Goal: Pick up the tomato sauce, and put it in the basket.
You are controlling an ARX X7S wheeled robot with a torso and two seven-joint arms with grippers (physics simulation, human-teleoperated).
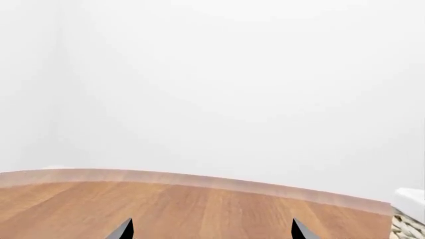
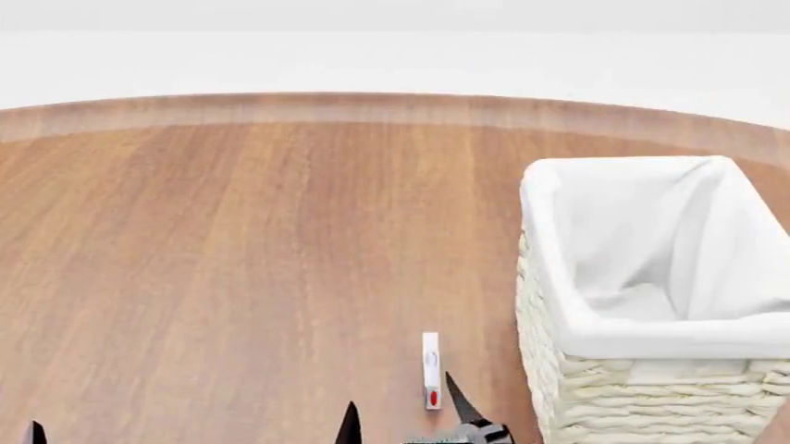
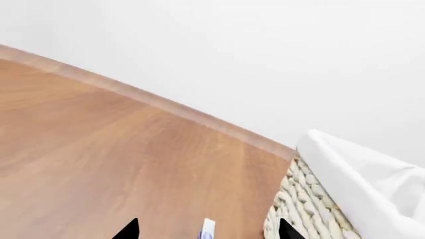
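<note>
The tomato sauce is on the wood by my right gripper. The basket (image 2: pixel 642 388), pale wicker with a white liner over its rim, stands at the right of the wooden table; nothing shows inside it but cloth. It also appears in the right wrist view as the basket (image 3: pixel 302 209) and at the edge of the left wrist view as the basket (image 1: pixel 410 219). My right gripper (image 2: pixel 405 414) is open low at the near edge, just left of the basket; in its wrist view the right gripper (image 3: pixel 208 230) has its tips wide apart. My left gripper (image 1: pixel 212 231) is open over bare wood.
The tomato sauce, a small thin white packet with a red mark (image 2: pixel 430 370), lies on the wood between the right gripper's tips and shows as a white object (image 3: pixel 207 229) in the wrist view. The table's far edge (image 2: pixel 395 106) meets a white wall. One left fingertip (image 2: pixel 37 432) shows at the bottom left.
</note>
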